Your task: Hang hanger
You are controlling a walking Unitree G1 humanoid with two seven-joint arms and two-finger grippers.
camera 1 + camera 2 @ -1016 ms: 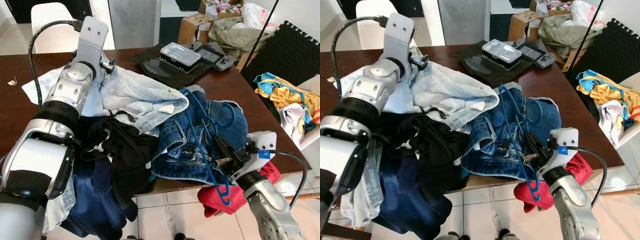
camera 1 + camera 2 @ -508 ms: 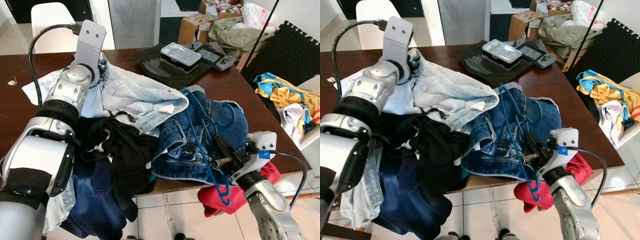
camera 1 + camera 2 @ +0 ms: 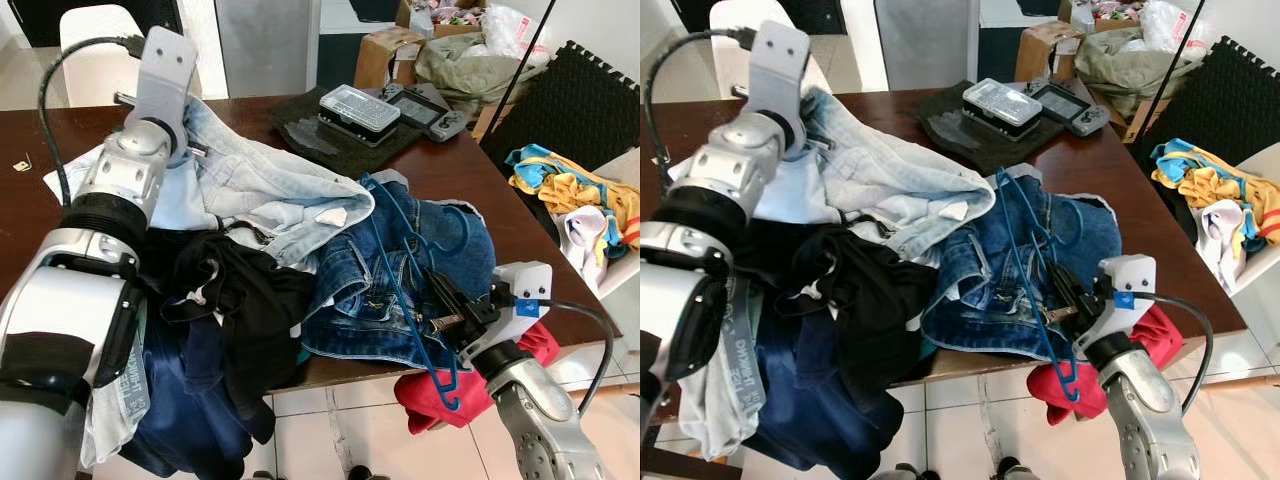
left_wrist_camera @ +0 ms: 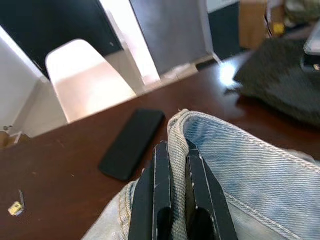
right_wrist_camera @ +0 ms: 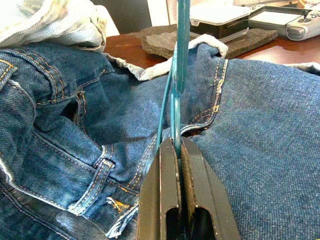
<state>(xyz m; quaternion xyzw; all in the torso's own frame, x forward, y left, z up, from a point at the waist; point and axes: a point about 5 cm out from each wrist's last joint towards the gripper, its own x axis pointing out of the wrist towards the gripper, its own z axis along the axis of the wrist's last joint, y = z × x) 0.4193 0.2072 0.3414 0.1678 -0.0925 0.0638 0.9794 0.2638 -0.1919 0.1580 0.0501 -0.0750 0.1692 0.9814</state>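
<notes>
While your right gripper (image 3: pixel 445 322) pinches the thin rod of the blue hanger (image 3: pixel 400 270) between closed fingers, the hanger itself lies across the dark blue jeans (image 3: pixel 400 280) at the near right edge of the table (image 3: pixel 470 175), one end of its arm hanging below the table edge in front of a red cloth (image 3: pixel 430 400). Your left gripper (image 4: pixel 172 185) is closed on a fold of the pale denim garment (image 3: pixel 270 190) at the far left of the pile.

Watch the hanger: it lies over the jeans, so pulling it away may drag the jeans off the table with it. The grip sits on a thin rod, and I judge the hanger could twist or slip if the cloth snags. Lifting the pale denim at the same time could shift the black garment (image 3: pixel 240 290) and the navy cloth (image 3: pixel 190 400) already spilling over the near edge.

The table is dark brown wood. On it, far from you, lie a dark mat (image 3: pixel 340 135) with a clear-lidded case (image 3: pixel 360 107) and a game controller (image 3: pixel 430 105), and a black phone (image 4: pixel 131 144) lies beyond the left gripper. A white chair (image 3: pixel 100 50) stands beyond the far left; boxes and bags sit at the far right, bright clothes (image 3: pixel 570 190) lie to the right, and the floor is pale tile.
</notes>
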